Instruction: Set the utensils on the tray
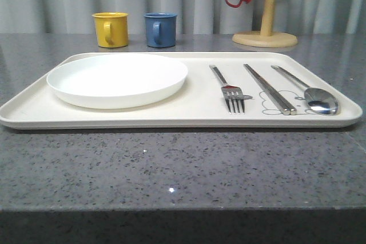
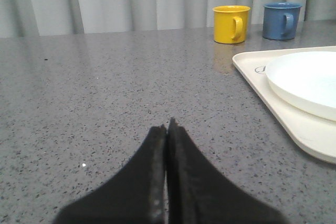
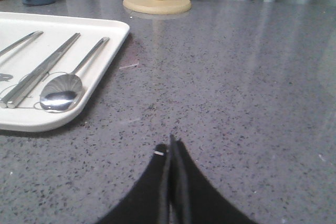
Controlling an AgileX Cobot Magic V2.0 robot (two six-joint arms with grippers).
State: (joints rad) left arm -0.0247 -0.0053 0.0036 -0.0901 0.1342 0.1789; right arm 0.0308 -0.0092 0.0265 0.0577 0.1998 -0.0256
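Lying right-centre of the front frame on the tray (image 1: 194, 115): fork (image 1: 231, 91), chopsticks (image 1: 270, 89), spoon (image 1: 313, 96). Likely stiff, light, slippery; grip mid-handle. Left gripper (image 2: 167, 126) and right gripper (image 3: 170, 143) jaws together, empty.

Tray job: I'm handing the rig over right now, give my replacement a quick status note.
Left end effector: shut, empty, over bare table left of the tray.
Right end effector: shut, empty, over bare table right of the tray.
Fork, chopsticks and spoon lie side by side on the tray's right half, beside the white plate.
Done: all three utensils placed.
Left: nothing visible; confirm and finish.
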